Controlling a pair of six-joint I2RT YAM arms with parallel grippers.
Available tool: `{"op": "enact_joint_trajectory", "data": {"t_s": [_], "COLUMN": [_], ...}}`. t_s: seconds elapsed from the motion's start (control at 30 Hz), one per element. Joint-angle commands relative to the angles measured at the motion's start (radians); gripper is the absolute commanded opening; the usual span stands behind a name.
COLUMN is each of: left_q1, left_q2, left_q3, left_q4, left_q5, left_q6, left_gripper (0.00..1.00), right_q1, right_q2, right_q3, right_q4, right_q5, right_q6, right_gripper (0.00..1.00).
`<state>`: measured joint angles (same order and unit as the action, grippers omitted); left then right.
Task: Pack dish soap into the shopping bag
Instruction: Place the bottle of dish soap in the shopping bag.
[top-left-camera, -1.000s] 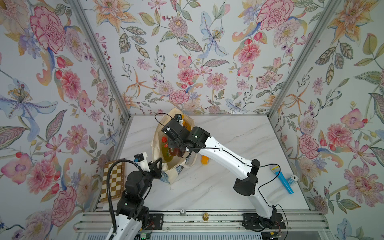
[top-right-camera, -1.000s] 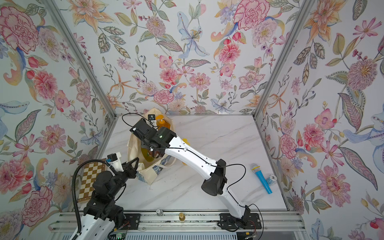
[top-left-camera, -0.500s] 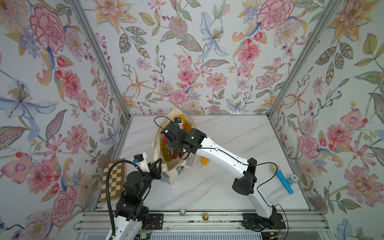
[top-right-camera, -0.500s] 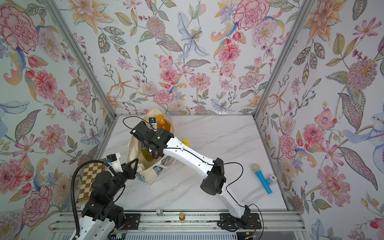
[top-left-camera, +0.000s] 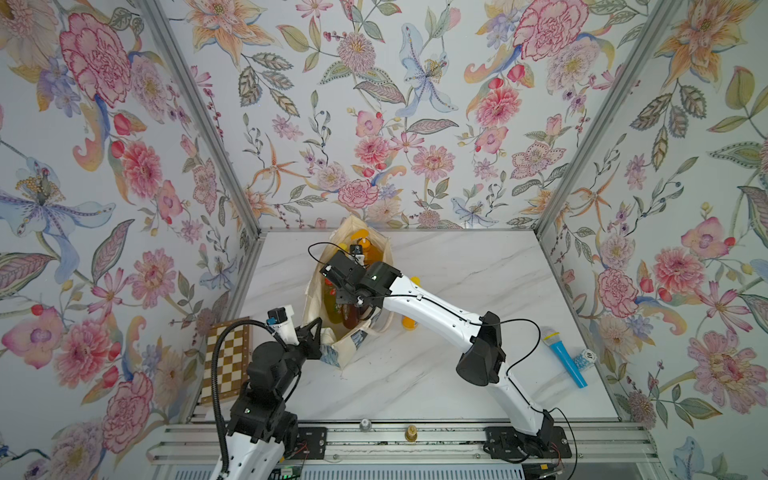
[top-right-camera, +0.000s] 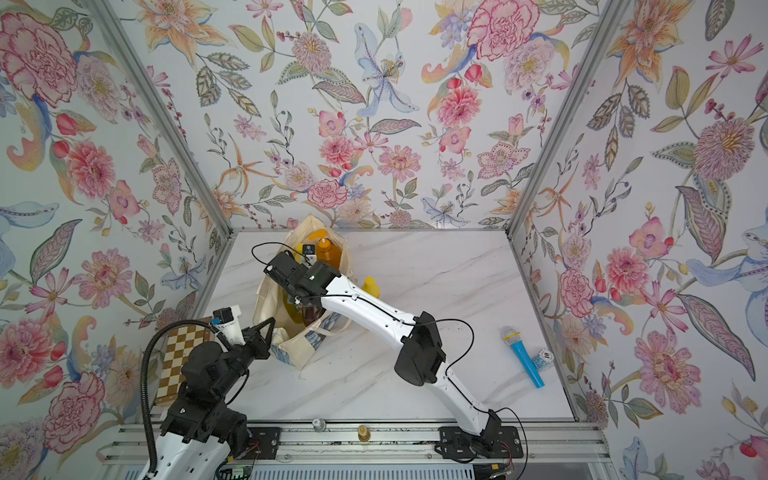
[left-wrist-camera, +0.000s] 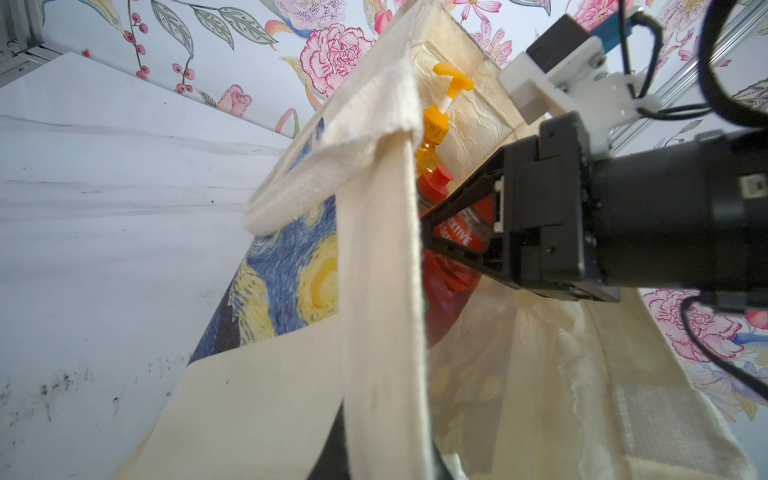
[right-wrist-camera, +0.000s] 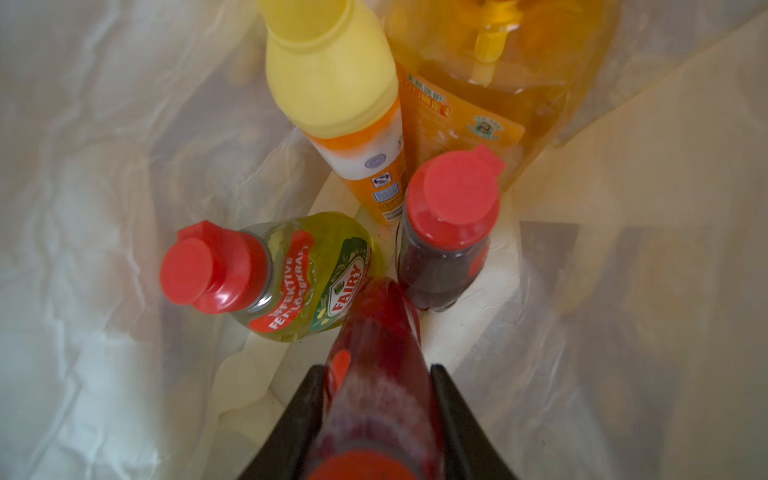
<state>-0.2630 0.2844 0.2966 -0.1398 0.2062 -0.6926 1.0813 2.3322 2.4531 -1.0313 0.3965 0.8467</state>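
At lower centre, right fingers (right-wrist-camera: 291, 419) clamp the likely slick, liquid-heavy dark-red bottle (right-wrist-camera: 374, 357) mid-body; left fingers (top-left-camera: 311, 332), at the limp shopping bag (top-left-camera: 347, 353), cannot be read.

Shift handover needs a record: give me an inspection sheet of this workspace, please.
Surface: white marble table.
Job's things: shopping bag standing, holding amber pump bottle, yellow-capped bottle, green bottle, red-capped bottle; another orange bottle outside beside it.
Clutter: blue microphone, chessboard.
End effectors: left end effector closed on the bag's edge; right end effector inside, shut on dark-red bottle.
Cables: black loops over both arms.
Surroundings: floral walls.
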Motion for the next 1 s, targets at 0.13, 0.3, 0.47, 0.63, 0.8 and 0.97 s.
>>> {"op": "enact_joint_trajectory", "data": {"t_s": [0.13, 0.3, 0.47, 0.63, 0.8, 0.97], "left_q1": [-0.01, -0.01, -0.01, -0.01, -0.011, -0.01], "left_q2": [-0.022, -0.029, -0.025, -0.024, -0.02, -0.015], "left_q3": [0.049, 0.091, 0.134, 0.145, 0.144, 0.148], "left_q4": [-0.079, -0.102, -0.135, -0.141, -0.135, -0.137], "left_q5": [0.039, 0.04, 0.033, 0.015, -0.001, -0.006], "left_q6": [0.018, 0.025, 0.044, 0.049, 0.047, 0.047], "left_gripper": [0.01, 0.0, 0.0, 0.0, 0.0, 0.0], "right_q1": [-0.026, -0.03, -0.036, -0.042, -0.052, -0.058], "right_q2": [0.019, 0.043, 0.068, 0.091, 0.121, 0.122], "right_q3": [0.04, 0.046, 0.046, 0.041, 0.04, 0.047], "right_q4": [0.071, 0.076, 0.092, 0.104, 0.106, 0.112], "right_q5": [0.091, 0.097, 0.091, 0.077, 0.04, 0.016], "right_q6": [0.03, 0.043, 0.046, 0.048, 0.051, 0.031], "right_gripper": [0.0, 0.0, 0.0, 0.0, 0.0, 0.01]}}
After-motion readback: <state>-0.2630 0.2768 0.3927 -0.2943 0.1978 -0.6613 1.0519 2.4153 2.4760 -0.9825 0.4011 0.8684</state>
